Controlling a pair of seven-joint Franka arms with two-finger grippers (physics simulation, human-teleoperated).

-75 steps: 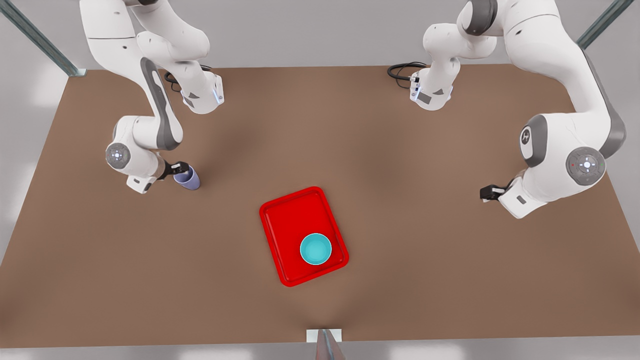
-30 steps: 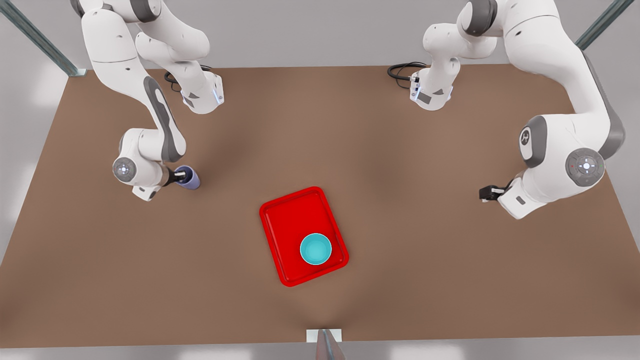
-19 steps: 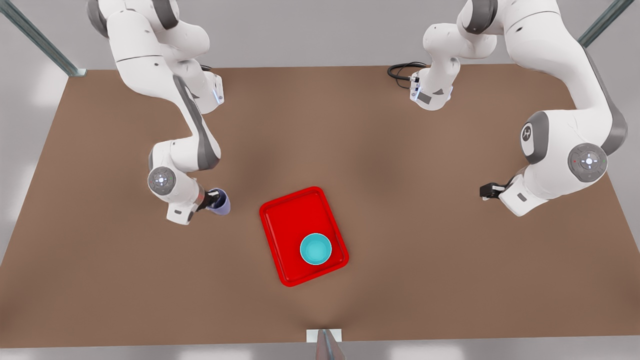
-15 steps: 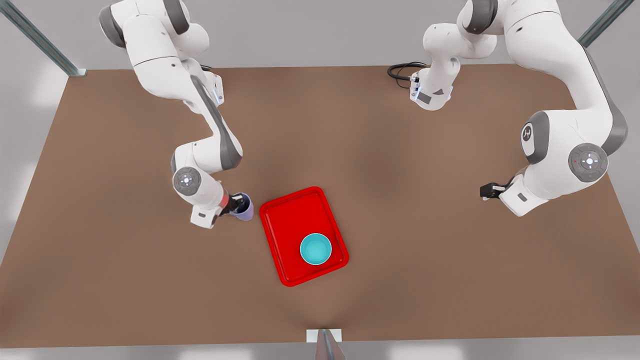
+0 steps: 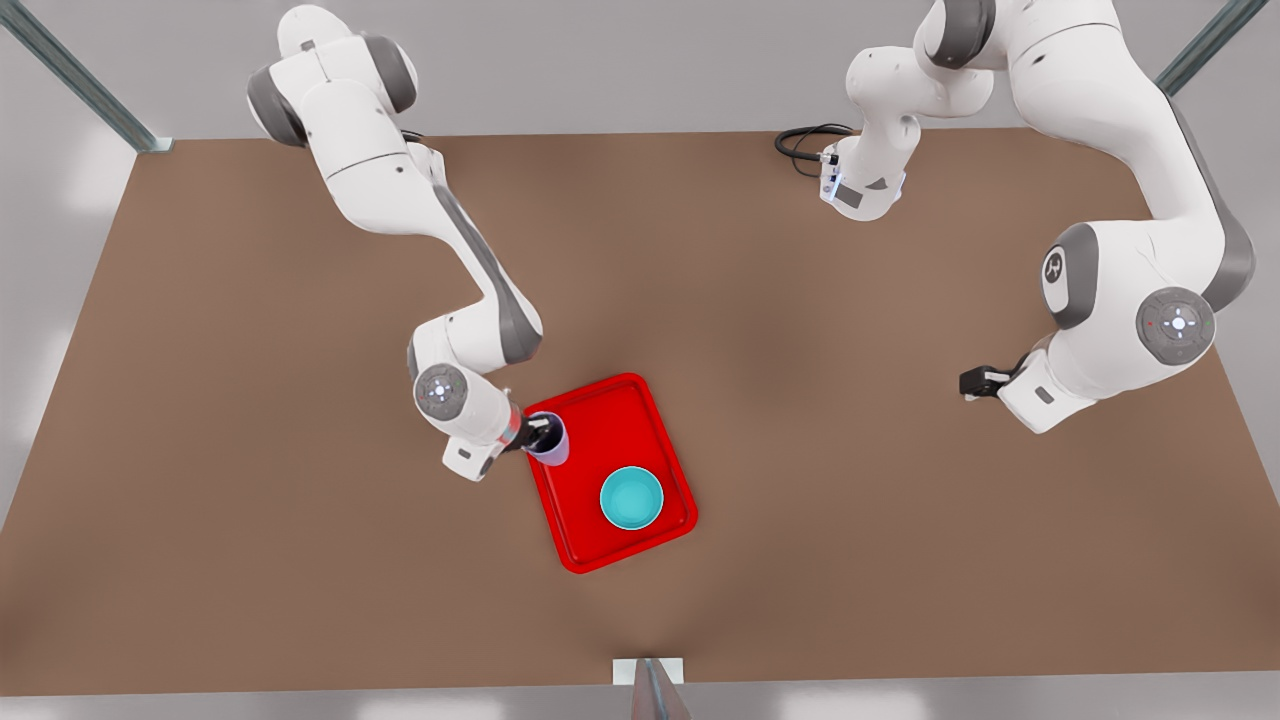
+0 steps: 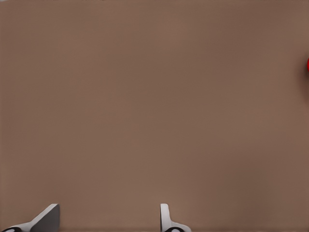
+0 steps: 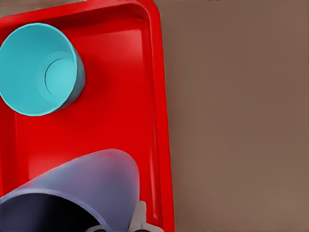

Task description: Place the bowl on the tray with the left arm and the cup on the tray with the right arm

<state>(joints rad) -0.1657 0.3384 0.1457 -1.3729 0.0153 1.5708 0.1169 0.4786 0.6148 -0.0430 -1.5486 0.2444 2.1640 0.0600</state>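
The red tray lies mid-table with the teal bowl standing inside it, toward its near end. My right gripper, on the arm at the front view's left, is shut on the rim of the lavender cup and holds it tilted over the tray's far left corner. The right wrist view has the cup close up, above the tray and apart from the bowl. My left gripper waits open over bare table at the front view's right, its fingertips spread with nothing between them.
A black cable coil lies at the table's back edge beside an arm base. A metal post stands at the middle of the front edge. Bare brown table surrounds the tray.
The right arm has carried the cup from the table's left side rightward to the tray's corner. The left arm, the bowl and the tray have stayed put.
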